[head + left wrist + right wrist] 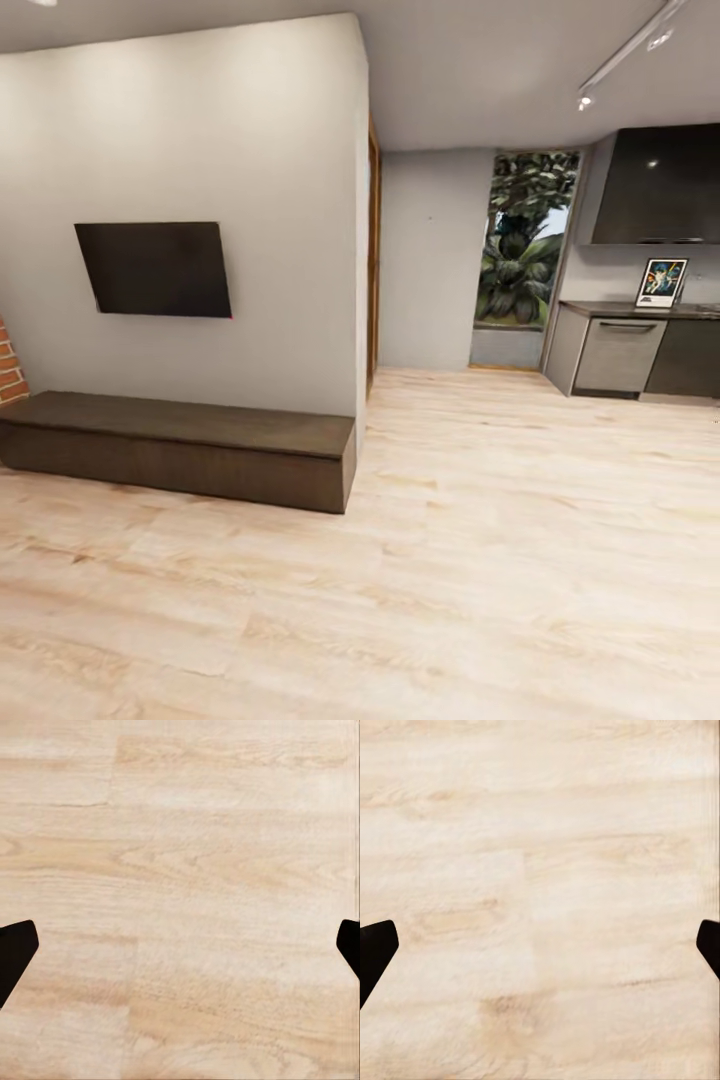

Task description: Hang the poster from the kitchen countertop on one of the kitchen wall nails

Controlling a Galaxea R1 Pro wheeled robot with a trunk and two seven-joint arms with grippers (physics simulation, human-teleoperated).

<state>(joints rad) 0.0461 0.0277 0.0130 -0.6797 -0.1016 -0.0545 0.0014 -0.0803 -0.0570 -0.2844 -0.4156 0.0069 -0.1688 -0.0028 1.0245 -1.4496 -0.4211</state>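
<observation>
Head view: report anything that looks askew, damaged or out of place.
The poster stands propped on the kitchen countertop against the wall rather than hanging. The dark wall screen looks slightly skewed, likely from camera angle. Nothing appears spilled or damaged.

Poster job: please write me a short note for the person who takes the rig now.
Left end effector: open, empty, over wood floor.
Right end effector: open, empty, also over floor.
The poster stands on the kitchen countertop, far across the room at the head view's right.
A dark speck on the grey wall beside the kitchen may be a nail; too small to tell.
Done: nothing yet.
Left: drive to the kitchen, pick up the poster, hang it.
</observation>
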